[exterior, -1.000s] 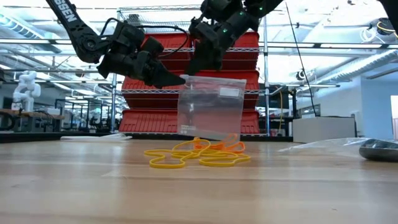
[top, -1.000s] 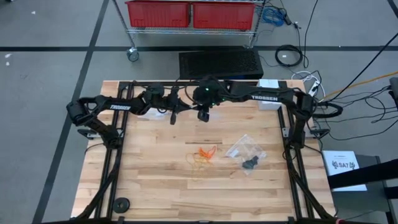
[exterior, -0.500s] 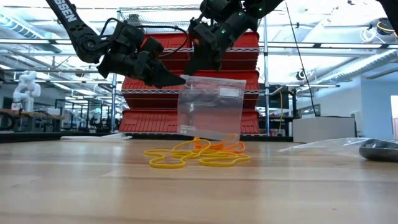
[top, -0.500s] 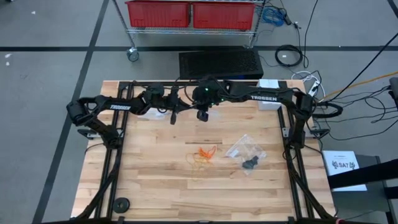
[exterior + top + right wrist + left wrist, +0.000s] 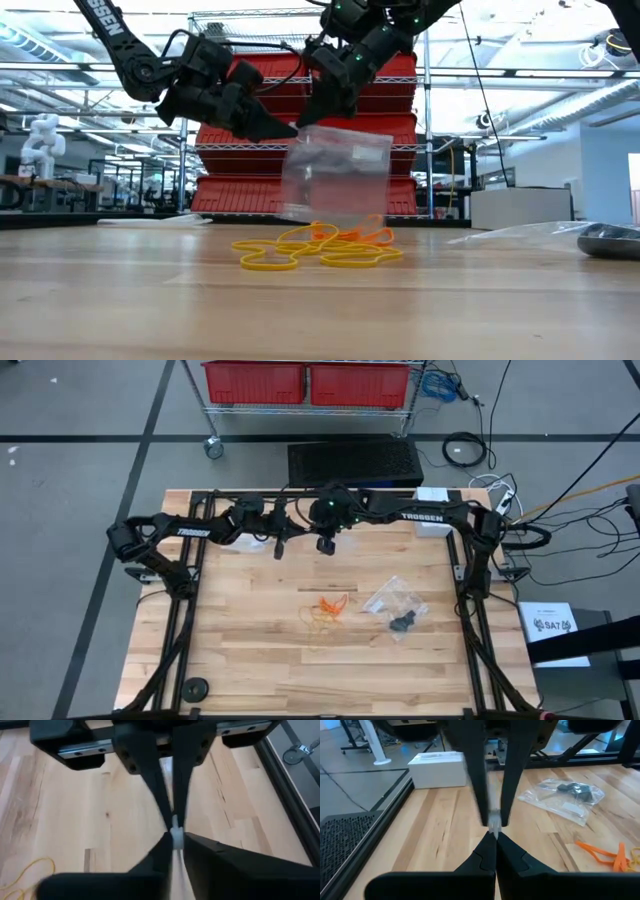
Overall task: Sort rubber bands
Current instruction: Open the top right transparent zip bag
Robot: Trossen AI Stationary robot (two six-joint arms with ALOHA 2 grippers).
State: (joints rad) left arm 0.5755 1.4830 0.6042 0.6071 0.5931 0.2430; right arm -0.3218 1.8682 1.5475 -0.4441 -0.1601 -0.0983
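- Since a moment ago, the right gripper (image 5: 312,122) has pinched the clear bag (image 5: 335,175).
- Left gripper (image 5: 290,128) grips it too.
- Rubber bands (image 5: 318,246) lie below the bag.

Looking like a robotics lab or warehouse workshop: wire rack (image 5: 300,110) holding red bins (image 5: 305,382), cables (image 5: 468,448) trailing across concrete floor (image 5: 80,480).

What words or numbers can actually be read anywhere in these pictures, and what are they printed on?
"TROSSEN": white letters on the left arm, high view.
"TROSSEN": white letters on the right arm, high view.
"SSEN": end of the same brand on the arm at top left, low view.
"SA7": on a white sheet right of the table; smaller print unreadable.
White label on the hanging clear bag: too blurred to read.
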